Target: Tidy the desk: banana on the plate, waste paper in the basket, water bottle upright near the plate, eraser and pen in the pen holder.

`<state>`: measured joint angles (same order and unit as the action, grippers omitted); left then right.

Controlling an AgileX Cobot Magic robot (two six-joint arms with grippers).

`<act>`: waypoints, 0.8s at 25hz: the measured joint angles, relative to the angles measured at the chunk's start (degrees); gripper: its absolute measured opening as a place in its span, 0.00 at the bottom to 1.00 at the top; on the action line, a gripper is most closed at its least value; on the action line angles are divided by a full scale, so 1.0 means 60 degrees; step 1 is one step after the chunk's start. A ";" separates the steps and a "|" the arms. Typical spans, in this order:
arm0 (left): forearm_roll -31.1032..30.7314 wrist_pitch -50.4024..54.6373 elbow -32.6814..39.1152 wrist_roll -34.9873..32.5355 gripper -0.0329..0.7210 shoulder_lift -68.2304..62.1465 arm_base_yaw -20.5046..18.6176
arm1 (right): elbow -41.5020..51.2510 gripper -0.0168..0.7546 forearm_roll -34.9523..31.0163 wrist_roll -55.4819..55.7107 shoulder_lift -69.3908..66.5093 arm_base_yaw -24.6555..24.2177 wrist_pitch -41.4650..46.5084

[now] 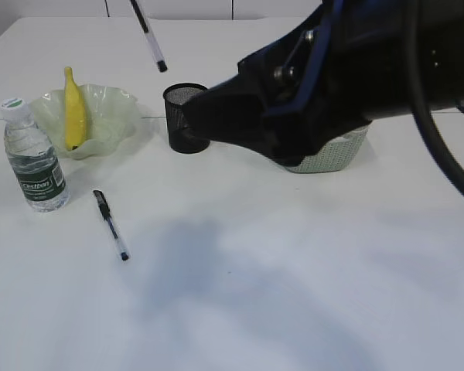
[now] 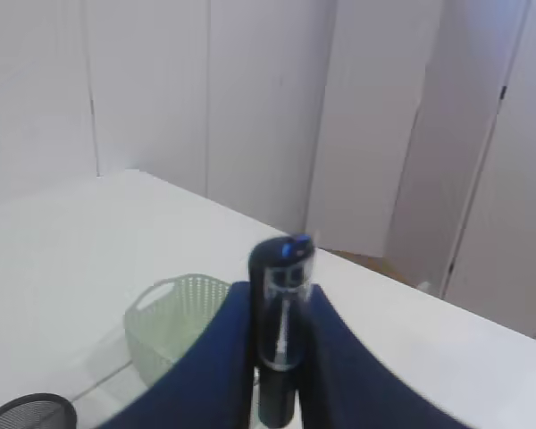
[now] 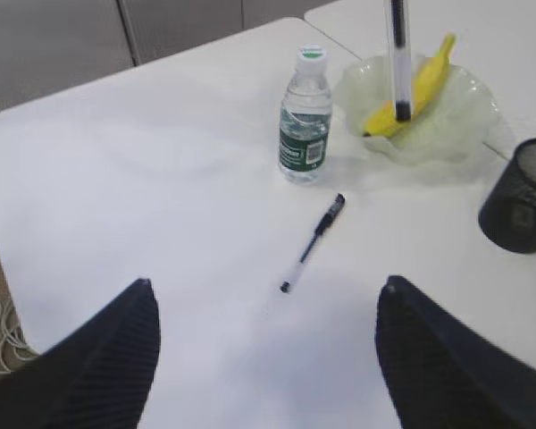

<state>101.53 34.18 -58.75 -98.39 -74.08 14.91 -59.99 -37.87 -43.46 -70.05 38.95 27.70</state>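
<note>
**Trainee:** Two pens, is that right? How much of the tidy-up do the views show as done?

**Operator:** Two, yes. I read the banana [image 1: 74, 110] as placed: it lies in the plate [image 1: 116, 116]. The water bottle [image 1: 35, 158] stands upright just beside that plate, so I count that done as well. I cannot see into the basket [image 1: 336, 154], which my right arm largely hides, and I find neither waste paper nor eraser in any view. What clearly remains is the pens: neither is in the pen holder [image 1: 184, 117].

**Trainee:** Where are they relative to your fingers?

**Operator:** One pen [image 2: 281, 335] is clamped between the fingers [image 2: 210, 366] of my left gripper [image 2: 277, 375], which are closed on its barrel; from outside it hangs tip-down in the air, behind the holder and apart from it. The other pen [image 3: 314, 242] lies flat on the table [image 3: 161, 179], near the bottle. My right gripper [image 3: 268, 357] stands wide open and empty, and that pen lies ahead of the gap, well clear of both fingers [image 3: 103, 357].
</note>
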 joint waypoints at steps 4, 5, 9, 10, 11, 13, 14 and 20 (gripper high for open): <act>0.0061 -0.0486 -0.0475 -0.0143 0.14 -0.0602 0.0000 | 0.0000 0.75 0.1899 0.1795 0.0000 0.0000 0.0109; 0.0061 -0.0529 -0.0590 -0.0143 0.14 -0.0831 0.0000 | 0.0000 0.75 0.2404 0.2283 0.0000 0.0000 0.0172; 0.0079 -0.0627 -0.0966 -0.0143 0.14 -0.1660 0.0000 | 0.0000 0.74 0.4635 0.4690 0.0000 0.0000 0.0691; 0.0079 -0.0632 -0.1072 -0.0148 0.14 -0.1836 0.0000 | 0.0000 0.74 0.5159 0.5214 0.0000 0.0000 0.0879; 0.0083 -0.0632 -0.1172 -0.0148 0.14 -0.1968 0.0000 | 0.0000 0.73 0.5697 0.5830 0.0000 0.0000 0.1117; 0.0099 -0.0648 -0.1383 -0.0148 0.14 -0.2270 0.0000 | 0.0000 0.73 0.7055 0.7017 0.0000 0.0000 0.1565; 0.0099 -0.0648 -0.1506 -0.0148 0.14 -0.2413 0.0000 | 0.0000 0.73 0.7759 0.7826 0.0000 0.0000 0.1836; 0.0120 -0.0973 -0.2134 -0.0164 0.14 -0.3167 0.0000 | 0.0000 0.71 1.0501 1.0265 0.0000 0.0000 0.2460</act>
<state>102.25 28.34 -71.56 -99.37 -93.08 14.91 -59.99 25.13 18.13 -70.05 38.95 42.46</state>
